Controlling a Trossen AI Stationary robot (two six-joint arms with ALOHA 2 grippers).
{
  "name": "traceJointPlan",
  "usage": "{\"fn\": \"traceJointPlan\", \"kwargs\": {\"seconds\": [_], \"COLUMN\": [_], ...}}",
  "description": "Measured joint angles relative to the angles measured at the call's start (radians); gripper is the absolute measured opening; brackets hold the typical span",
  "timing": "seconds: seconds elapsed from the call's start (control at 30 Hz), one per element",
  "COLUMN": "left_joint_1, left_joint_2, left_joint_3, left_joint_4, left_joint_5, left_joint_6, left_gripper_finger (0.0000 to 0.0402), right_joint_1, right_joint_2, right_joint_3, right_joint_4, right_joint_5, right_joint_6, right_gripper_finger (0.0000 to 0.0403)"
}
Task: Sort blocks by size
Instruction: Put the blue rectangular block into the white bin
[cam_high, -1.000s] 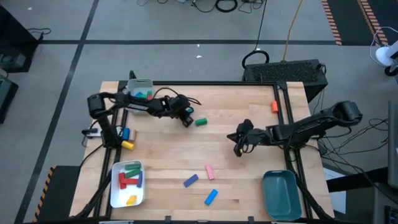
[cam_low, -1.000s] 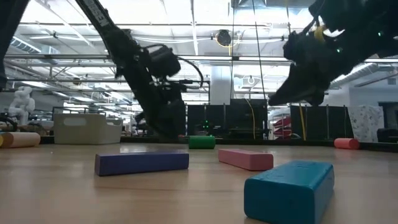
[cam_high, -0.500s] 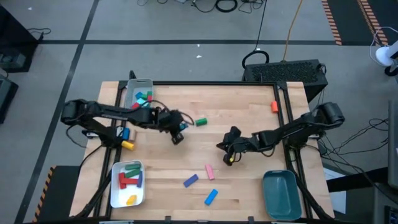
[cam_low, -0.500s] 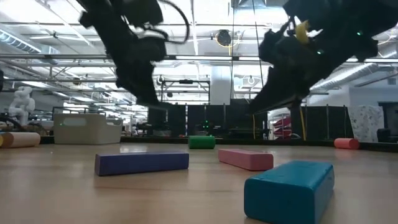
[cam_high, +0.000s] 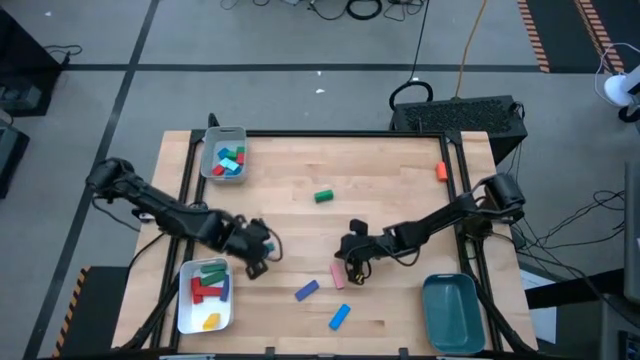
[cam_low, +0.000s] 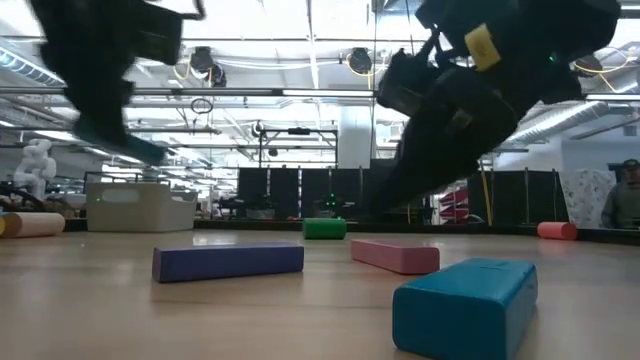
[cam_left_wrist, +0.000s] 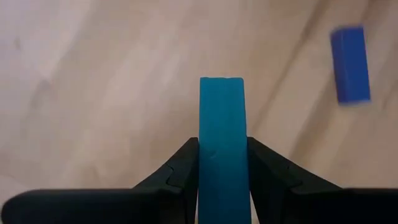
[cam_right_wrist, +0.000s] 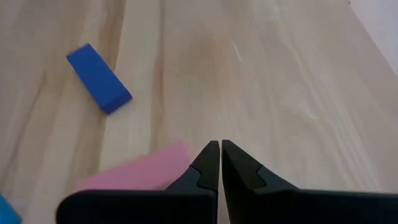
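Note:
My left gripper (cam_high: 262, 262) hangs above the table just right of the white tray (cam_high: 186, 318), shut on a teal bar (cam_left_wrist: 222, 134). The low view shows that bar (cam_low: 128, 148) high over the table. My right gripper (cam_high: 352, 272) is shut, its tips (cam_right_wrist: 220, 148) low beside a pink bar (cam_high: 338, 275) that lies flat on the wood. Also lying flat are a purple-blue bar (cam_high: 306, 290), a light blue bar (cam_high: 340, 317), a green block (cam_high: 323, 196) and an orange block (cam_high: 441, 171). My left gripper pinches the teal bar's two long sides (cam_left_wrist: 206, 168) between its two fingers. The bar lies crosswise to the fingers and its free end (cam_left_wrist: 222, 84) sticks out to the side. The fingers slant steeply down. The bar is lifted clear of the table. My right gripper's shut tips stand right next to the pink bar's edge (cam_right_wrist: 177, 155); whether they touch it I cannot tell.
The white tray holds red, green and yellow blocks. A grey tray (cam_high: 209, 165) at the far left holds several small blocks. A teal tray (cam_high: 452, 312) stands at the near right. Loose blocks (cam_high: 204, 224) lie outside the black frame on the left.
My left gripper has swung from beside the green block toward the table's near left, rising, and carries the teal bar toward the white tray. My right gripper, still shut, has gone left and nearer and sunk toward the pink bar.

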Motion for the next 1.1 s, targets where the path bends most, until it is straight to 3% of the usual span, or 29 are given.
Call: {"fn": "traceJointPlan", "kwargs": {"seconds": [0.2,0.47,0.67,0.93,1.1], "left_joint_1": [-0.156,-0.343,-0.466,-0.532,-0.534], "left_joint_2": [-0.010,-0.040,-0.043,-0.042,-0.042], "left_joint_3": [0.014,0.085,0.085,0.078,0.078], "left_joint_4": [-0.049,-0.142,-0.249,-0.290,-0.282], "left_joint_5": [0.059,0.168,0.192,0.191,0.180], "left_joint_6": [-0.163,-0.202,-0.339,-0.452,-0.451], "left_gripper_finger": [0.0107,0.0107,0.0107,0.0127,0.0137], "right_joint_1": [0.000,0.000,0.000,0.008,0.029], "right_joint_2": [0.010,0.010,0.010,0.010,0.010], "right_joint_3": [0.029,0.032,0.033,0.033,0.033], "right_joint_4": [0.002,0.011,0.016,0.079,0.174], "right_joint_5": [0.000,0.000,0.000,-0.003,-0.003], "right_joint_6": [0.000,0.000,0.000,-0.044,-0.087], "right_gripper_finger": [0.0000,0.0000,0.0000,0.0002,0.0033]}}
